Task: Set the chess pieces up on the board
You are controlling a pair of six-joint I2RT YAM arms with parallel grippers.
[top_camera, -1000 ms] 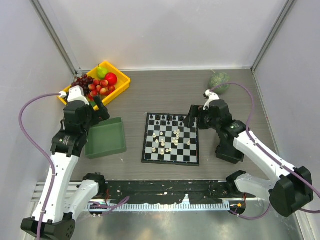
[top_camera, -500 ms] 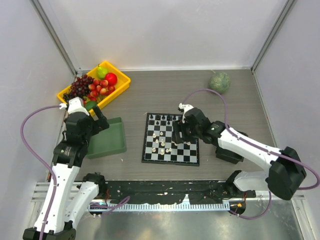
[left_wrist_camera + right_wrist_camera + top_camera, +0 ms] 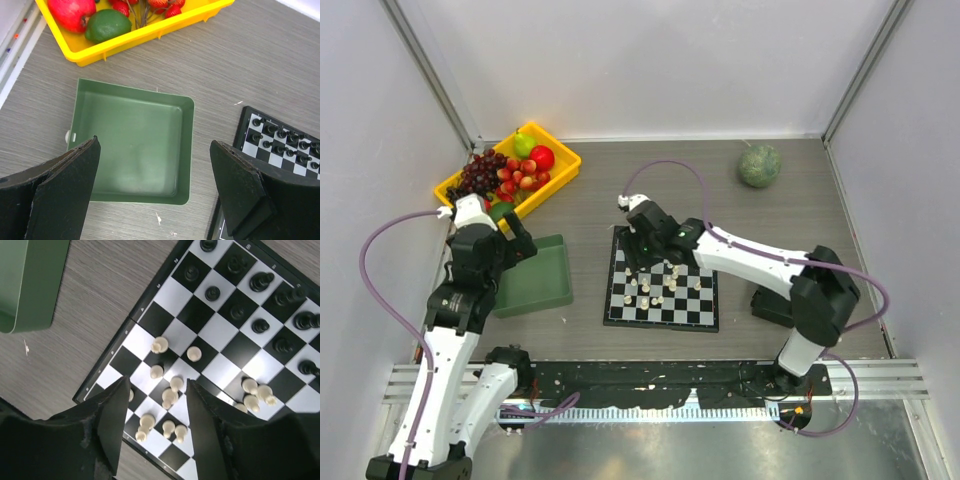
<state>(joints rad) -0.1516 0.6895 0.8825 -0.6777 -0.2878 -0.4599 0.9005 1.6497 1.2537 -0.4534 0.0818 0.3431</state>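
Surface: grey wood-grain surface boxed in by pale walls; the board [image 3: 660, 325] lies at its middle, just ahead of the arm bases
Change: a second ago the right arm sat beside the board's far right corner; it has since swung across to the board's left half
Right tool: the right tool [image 3: 157, 385] hangs low over the scattered pieces; its jaws stand at a middling gap, straddling a knot of cream pieces [image 3: 170, 397]; nothing looks pinched between them
Left tool: the left tool [image 3: 155, 145] is spread wide and holds nothing, above the green tray [image 3: 187, 140]; it has barely moved over that second
Dark side: the black pieces [image 3: 260, 281] stand ranged along the two far rows and look set
Light side: cream pieces sit loose on the middle and near-left squares, several bunched together; the near rows are not formed; none looks shifted from a second ago
Meaning: probably the start of a pick on one cream piece; the whole light side is left to do
Risk: the pieces crowd each other, so a closing jaw could topple a neighbour
Elsewhere: the yellow bin [image 3: 565, 160] of fruit sits at the far left, well apart from the board
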